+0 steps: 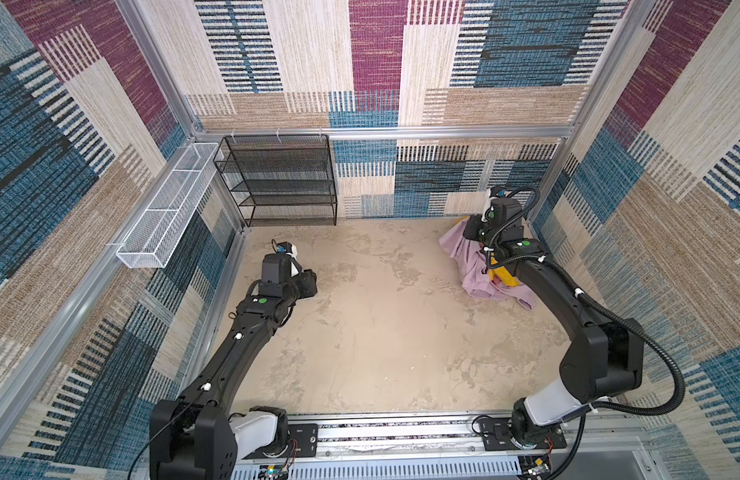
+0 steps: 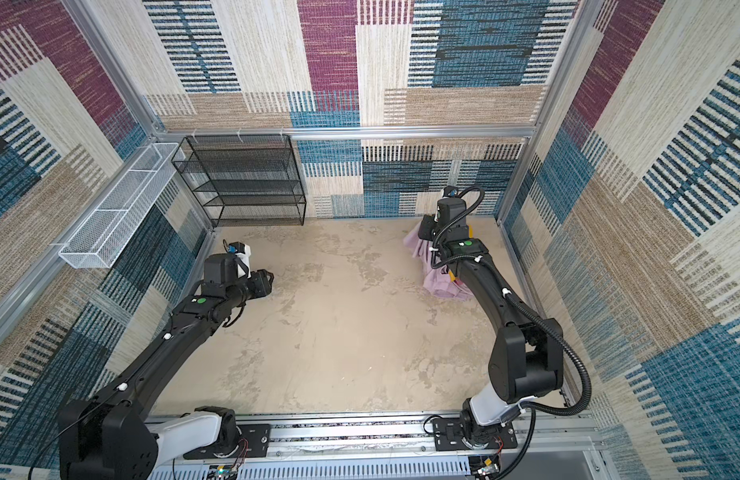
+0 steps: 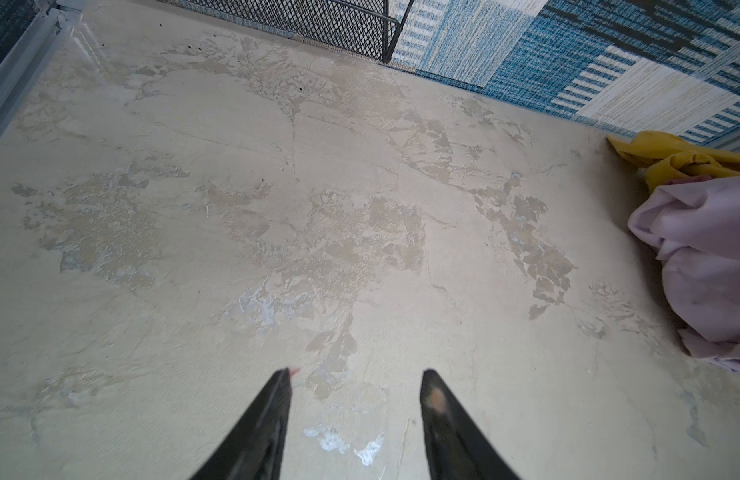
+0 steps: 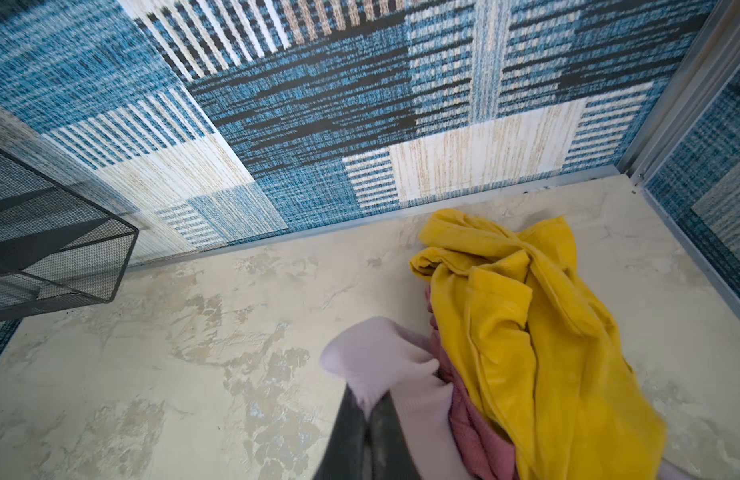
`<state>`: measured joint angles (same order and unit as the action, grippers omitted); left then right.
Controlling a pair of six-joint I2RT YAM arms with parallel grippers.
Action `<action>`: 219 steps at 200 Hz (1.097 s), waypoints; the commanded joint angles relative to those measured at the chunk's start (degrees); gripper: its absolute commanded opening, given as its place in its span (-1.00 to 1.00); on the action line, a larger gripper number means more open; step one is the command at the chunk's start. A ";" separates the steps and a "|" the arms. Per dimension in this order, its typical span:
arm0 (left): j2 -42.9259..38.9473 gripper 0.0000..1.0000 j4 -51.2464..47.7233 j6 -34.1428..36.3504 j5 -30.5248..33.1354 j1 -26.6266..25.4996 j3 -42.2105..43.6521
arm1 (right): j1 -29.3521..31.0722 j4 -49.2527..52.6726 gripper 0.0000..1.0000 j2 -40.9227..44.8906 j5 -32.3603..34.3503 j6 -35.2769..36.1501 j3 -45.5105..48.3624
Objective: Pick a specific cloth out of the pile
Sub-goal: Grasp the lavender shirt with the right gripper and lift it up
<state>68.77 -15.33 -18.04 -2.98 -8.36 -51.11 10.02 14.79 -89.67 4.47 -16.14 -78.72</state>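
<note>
The cloth (image 4: 376, 357), pale lilac and plain, lay in the far right corner of the table, bunched at the edge of the pile (image 1: 503, 277). Right gripper (image 4: 366, 395) closed tight on a raised fold of it; the rest trailed from the jaws back toward the robot's side, long axis running roughly far-to-near in both top views. The mustard-yellow cloth (image 4: 547, 332) was draped just beside it, over the rose-red cloth (image 4: 476, 432), which touched the lilac fold. Whether yellow pinned any lilac underneath could not be told. Judged: the right arm was plainly the nearer, already on the cloth, and a pull toward the bare middle would part it from the heap, though the rose-red one might drag along. Left gripper (image 3: 357, 374) hung well apart on the left, jaws part open, holding nothing, pointed over bare surface toward the pile. Table (image 1: 381, 332) mottled beige, worn in patches. Black mesh shelf (image 1: 277, 178) against the far wall, white wire basket (image 1: 164, 216) on the left wall; walls (image 1: 360, 62) of striped woven panels.
</note>
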 commanded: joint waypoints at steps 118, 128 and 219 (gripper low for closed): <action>-3.43 0.08 -2.32 -1.03 1.05 0.01 -0.74 | -0.53 1.81 -1.00 4.77 -2.76 1.33 -10.07; -3.64 0.08 -2.42 -1.03 0.96 0.01 -0.74 | -0.54 2.15 -1.00 4.72 -3.11 1.37 -11.10; -4.80 0.08 -3.69 -0.85 1.58 0.01 -1.58 | -0.62 4.96 -1.00 3.47 -9.01 1.82 -21.56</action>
<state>64.40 -18.20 -18.06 -1.83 -8.36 -52.01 9.41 20.91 -86.04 -1.15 -14.85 -97.58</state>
